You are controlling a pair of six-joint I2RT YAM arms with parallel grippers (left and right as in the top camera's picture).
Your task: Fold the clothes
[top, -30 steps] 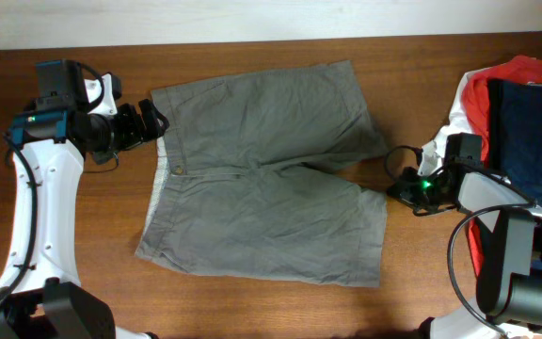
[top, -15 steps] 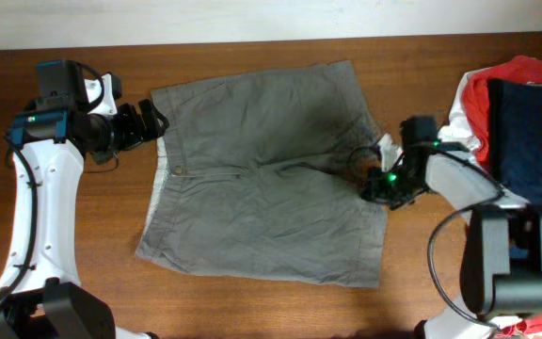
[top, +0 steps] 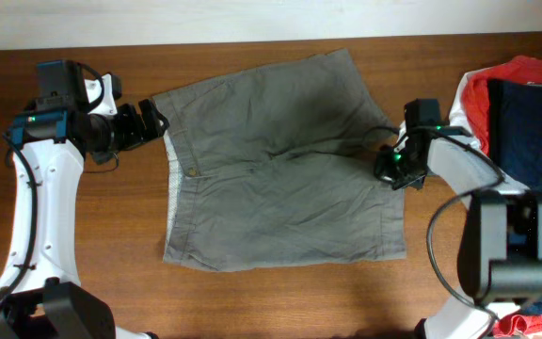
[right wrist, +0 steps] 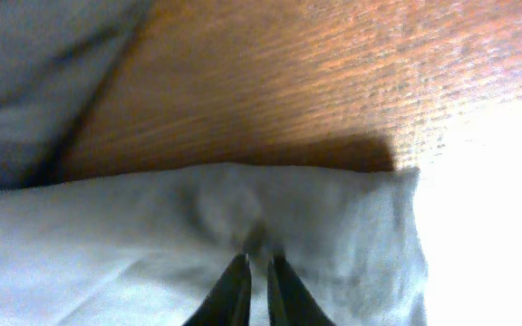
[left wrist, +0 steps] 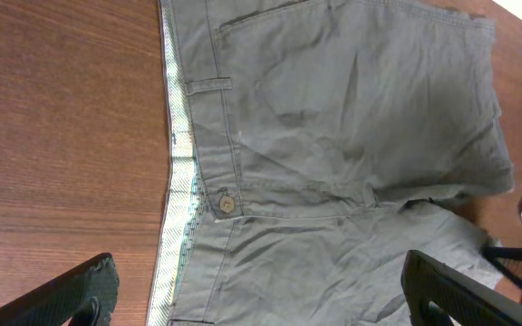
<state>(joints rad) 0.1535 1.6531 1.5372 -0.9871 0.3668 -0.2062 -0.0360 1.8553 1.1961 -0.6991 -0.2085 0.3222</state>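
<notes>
Shorts (top: 280, 179) spread flat mid-tabletop (top: 83, 245), waistband toward left edge. Left gripper (top: 151, 121) wide open, empty, just beside waistband's far corner. Right gripper (top: 390, 168) nearly closed, just letting go of leg hem of shorts. Red and navy clothes (top: 525, 104) piled at right edge.

Navy garment (top: 534, 141) atop red-orange garment (top: 476, 99), table's (top: 252, 301) right edge.
</notes>
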